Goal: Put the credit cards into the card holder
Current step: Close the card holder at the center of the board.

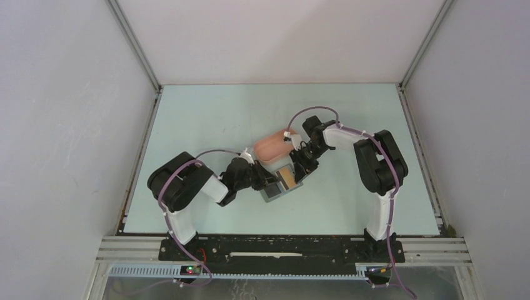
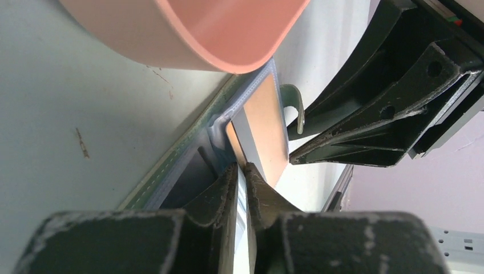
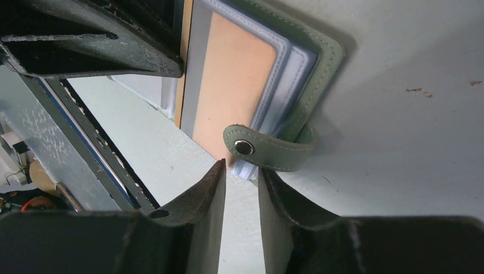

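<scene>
Card holder open on the table, one card in it

My card holder (image 3: 322,63) lies open, green outside, clear sleeves fanned, its snap strap (image 3: 274,149) curled over the edge. A tan card (image 3: 234,74) lies flat on the sleeves. Across it runs a grey stripe, and my left pincer's tips are at the card's edge.

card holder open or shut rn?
Open. The card holder lies spread on the table, clear sleeves and a tan card exposed, snap tab unfastened.
</scene>
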You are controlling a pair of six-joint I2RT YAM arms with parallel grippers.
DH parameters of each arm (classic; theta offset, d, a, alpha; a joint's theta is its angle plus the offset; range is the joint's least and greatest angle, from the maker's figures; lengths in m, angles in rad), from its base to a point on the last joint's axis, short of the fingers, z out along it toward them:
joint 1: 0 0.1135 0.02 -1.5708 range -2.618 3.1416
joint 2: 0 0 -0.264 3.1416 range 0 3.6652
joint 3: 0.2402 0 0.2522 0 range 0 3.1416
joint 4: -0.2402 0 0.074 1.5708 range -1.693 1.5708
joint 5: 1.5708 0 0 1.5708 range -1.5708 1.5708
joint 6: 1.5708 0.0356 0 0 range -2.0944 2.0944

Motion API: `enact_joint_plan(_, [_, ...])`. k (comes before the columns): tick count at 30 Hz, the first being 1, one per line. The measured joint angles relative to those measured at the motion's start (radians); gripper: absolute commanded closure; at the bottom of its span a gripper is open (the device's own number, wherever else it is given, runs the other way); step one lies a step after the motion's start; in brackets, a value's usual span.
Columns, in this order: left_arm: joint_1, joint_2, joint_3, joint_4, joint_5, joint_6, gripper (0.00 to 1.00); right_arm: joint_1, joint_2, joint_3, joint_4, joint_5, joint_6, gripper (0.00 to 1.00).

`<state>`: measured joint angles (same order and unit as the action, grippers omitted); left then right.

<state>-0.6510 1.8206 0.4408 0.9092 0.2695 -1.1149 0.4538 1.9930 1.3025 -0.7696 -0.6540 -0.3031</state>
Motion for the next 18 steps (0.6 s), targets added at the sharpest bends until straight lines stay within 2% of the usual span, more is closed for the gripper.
enact_joint_plan(4, [0.002,-0.051,0.0,-0.069,-0.004,0.039,0.77,-0.023,-0.025,0.0,-0.006,-0.002,-0.009,0.62])
enact_joint_plan(11, [0.004,-0.219,-0.003,-0.259,-0.028,0.141,0.74,-0.082,-0.161,0.0,-0.019,-0.047,-0.073,0.62])
enact_joint_plan(16, [0.006,-0.373,-0.003,-0.406,-0.057,0.234,0.73,-0.105,-0.281,-0.009,-0.026,-0.084,-0.13,0.62])
enact_joint_plan(18, [0.006,-0.462,-0.003,-0.47,-0.074,0.275,0.68,-0.11,-0.344,-0.025,-0.027,-0.088,-0.15,0.61])
